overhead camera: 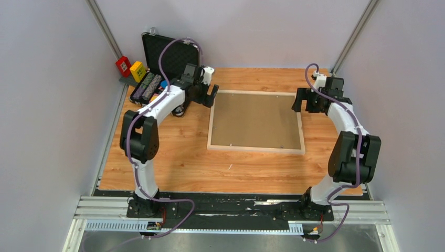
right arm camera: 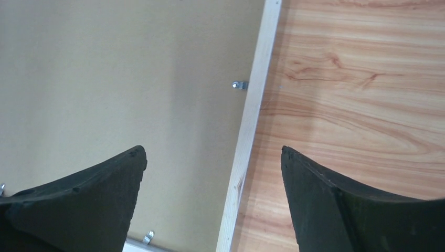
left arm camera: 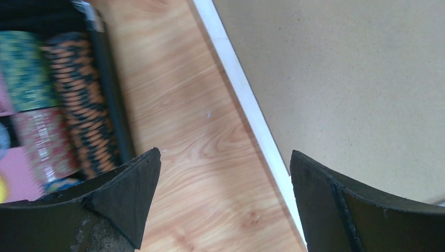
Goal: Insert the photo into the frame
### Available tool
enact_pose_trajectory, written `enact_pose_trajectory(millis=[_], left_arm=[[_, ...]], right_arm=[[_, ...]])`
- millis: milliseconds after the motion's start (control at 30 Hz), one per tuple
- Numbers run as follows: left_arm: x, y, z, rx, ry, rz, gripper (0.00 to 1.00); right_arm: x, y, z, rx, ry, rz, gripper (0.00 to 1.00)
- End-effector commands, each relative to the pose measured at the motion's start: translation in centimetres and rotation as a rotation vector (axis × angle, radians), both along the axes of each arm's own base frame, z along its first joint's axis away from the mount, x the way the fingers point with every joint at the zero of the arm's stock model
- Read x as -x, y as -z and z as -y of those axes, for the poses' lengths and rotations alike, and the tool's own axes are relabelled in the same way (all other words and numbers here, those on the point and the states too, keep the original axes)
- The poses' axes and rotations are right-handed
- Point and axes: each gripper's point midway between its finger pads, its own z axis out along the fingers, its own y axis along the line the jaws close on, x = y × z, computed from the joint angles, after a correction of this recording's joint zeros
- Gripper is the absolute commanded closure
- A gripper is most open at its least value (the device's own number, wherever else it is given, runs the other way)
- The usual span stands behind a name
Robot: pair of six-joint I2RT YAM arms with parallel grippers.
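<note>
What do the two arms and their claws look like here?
The left arm and right arm have white links, black joint housings and a purple cable looping along each. The left claw and right claw have matte black, wedge-shaped fingers.

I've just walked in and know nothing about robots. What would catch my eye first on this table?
A big pale wooden frame lies flat in the middle of the table, filled with a plain brown board. The left gripper and the right gripper hang open over its left and right edges near the far corners, holding nothing. At the back left stands an open black case with colourful things in front of its lid.
</note>
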Motion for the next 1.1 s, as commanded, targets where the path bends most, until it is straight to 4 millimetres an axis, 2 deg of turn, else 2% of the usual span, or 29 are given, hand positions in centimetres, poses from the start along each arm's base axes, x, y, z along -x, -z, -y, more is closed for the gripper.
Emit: enact_pose_trajectory(millis=[0, 200, 267, 300, 333, 367, 433, 600, 800, 1067], left_arm=[[-0.1, -6.0, -1.9, -0.048, 0.003, 0.195, 0.00], [2.8, -6.5, -3.0, -0.062, 0.044, 0.209, 0.00], [4.1, -5.5, -3.2, -0.064, 0.073, 0.186, 0.00], [4.5, -5.8, -3.0, -0.051, 0.092, 0.195, 0.00], [5.3, -5.0, -2.9, -0.049, 0.120, 0.179, 0.00], [5.6, -5.5, -2.9, -0.040, 0.131, 0.197, 0.00], [6.7, -5.0, -2.7, -0.027, 0.171, 0.198, 0.00], [9.0, -4.0, -2.1, 0.005, 0.263, 0.168, 0.00], [9.9, -3.3, -2.1, 0.013, 0.280, 0.139, 0.00], [9.5, -2.8, -2.6, -0.011, 0.250, 0.136, 0.00]], right_arm=[[1.3, -3.2, -2.4, -0.041, -0.118, 0.104, 0.00], [4.4, -4.1, -6.7, -0.034, -0.331, 0.149, 0.00], [5.7, -3.8, -8.3, -0.008, -0.399, 0.144, 0.00], [6.2, -3.6, -9.1, 0.012, -0.429, 0.139, 0.00], [6.7, -3.5, -9.9, 0.038, -0.461, 0.144, 0.00], [7.4, -3.1, -10.9, 0.064, -0.498, 0.136, 0.00], [8.5, -2.4, -12.6, 0.112, -0.569, 0.134, 0.01], [11.1, 0.1, -15.4, 0.206, -0.710, 0.093, 0.04], [13.9, 3.3, -17.7, 0.323, -0.868, 0.041, 0.09], [15.2, 5.2, -18.4, 0.392, -0.975, -0.008, 0.18]])
